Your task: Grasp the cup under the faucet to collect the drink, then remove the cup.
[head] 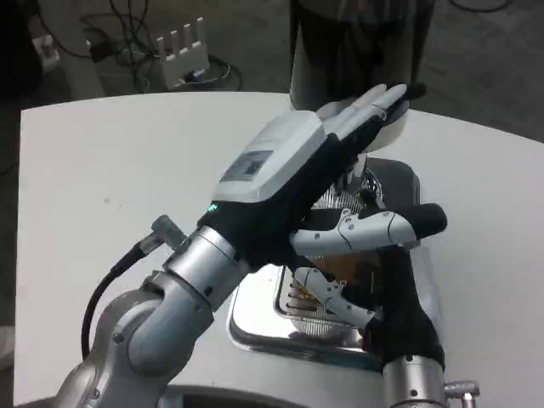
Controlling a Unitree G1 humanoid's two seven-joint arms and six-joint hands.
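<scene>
- Leftmost, at the far left beyond the white table [110,170], a white device with upright prongs stands on the dark floor among black cables.
- Next, the left forearm rises from the near left corner and slants up to the right, with a black cable looping beside its silver wrist.
- Further right, the left hand [314,157] is raised above the table, its white back facing the camera and its fingers [374,102] stretched out straight and close together toward the far right; nothing shows in its grasp.
- Beneath that hand, a shiny metal drip tray [255,319] sits on the table, its near left corner and rim showing, with a grille inside it.
- At the far side, just past the left fingertips, a dark cylindrical drink dispenser [357,42] stands at the table's far edge; its faucet is hidden behind the left hand.
- The cup shows partly below the left hand, over the tray by the right hand's fingers.
- Rightmost, the right hand [374,255] comes up from the near right edge over the tray, one white-and-black finger [391,228] reaching out to the right and others curled low toward the grille; whether it holds anything cannot be told, as the left hand partly blocks it.
</scene>
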